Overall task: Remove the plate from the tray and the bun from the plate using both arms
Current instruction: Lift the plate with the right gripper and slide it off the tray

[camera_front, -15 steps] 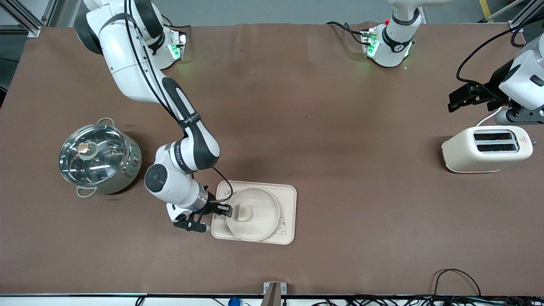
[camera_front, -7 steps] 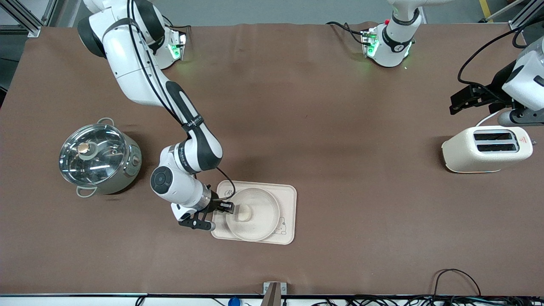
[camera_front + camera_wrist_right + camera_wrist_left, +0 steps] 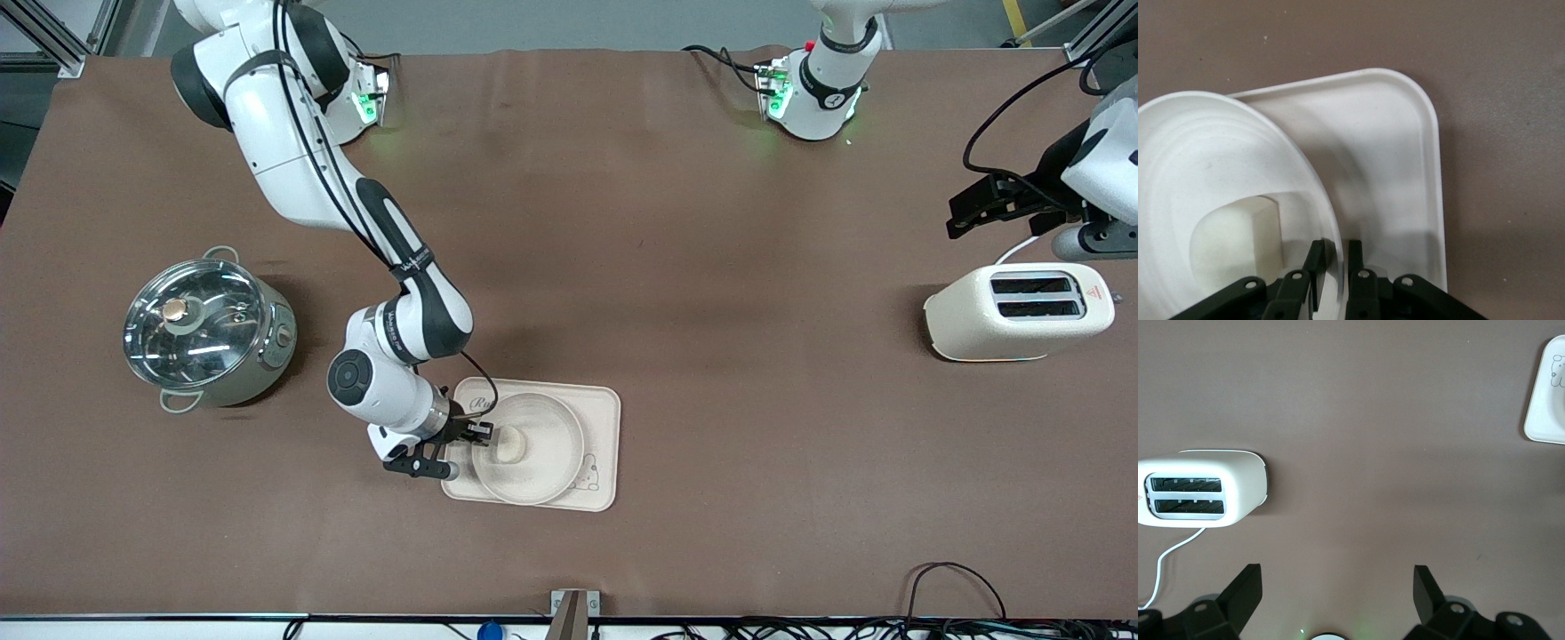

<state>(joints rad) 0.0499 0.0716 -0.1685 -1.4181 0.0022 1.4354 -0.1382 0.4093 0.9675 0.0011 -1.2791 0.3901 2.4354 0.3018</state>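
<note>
The right gripper [image 3: 481, 435] was positioned at the plate [image 3: 542, 462], at the 9 o'clock point of its rim as seen from the front camera. In the right wrist view the right gripper [image 3: 1334, 257] had its jaws nearly closed, one jaw inside the rim and one outside, pinching the thin raised edge of the plate [image 3: 1198, 153].

The plate sat on the tray [image 3: 606, 418], a rectangular cream item with a small bear drawing near its 5 o'clock corner. The plate covered most of the tray; a bare strip of the tray [image 3: 1405, 167] remained visible beside it. The bun [image 3: 511, 442] lay inside the plate, near the gripped section of rim. In the right wrist view the bun [image 3: 1231, 237] rested in the plate just beside the inner jaw.

The left gripper [image 3: 982, 200] waited in the air over the tabletop [image 3: 693, 267] toward the left arm's end, close to the toaster [image 3: 1018, 311]. The left gripper [image 3: 1337, 587] had its jaws fully spread and held nothing.

A lidded steel pot [image 3: 206, 329] stood toward the right arm's end of the tabletop.
</note>
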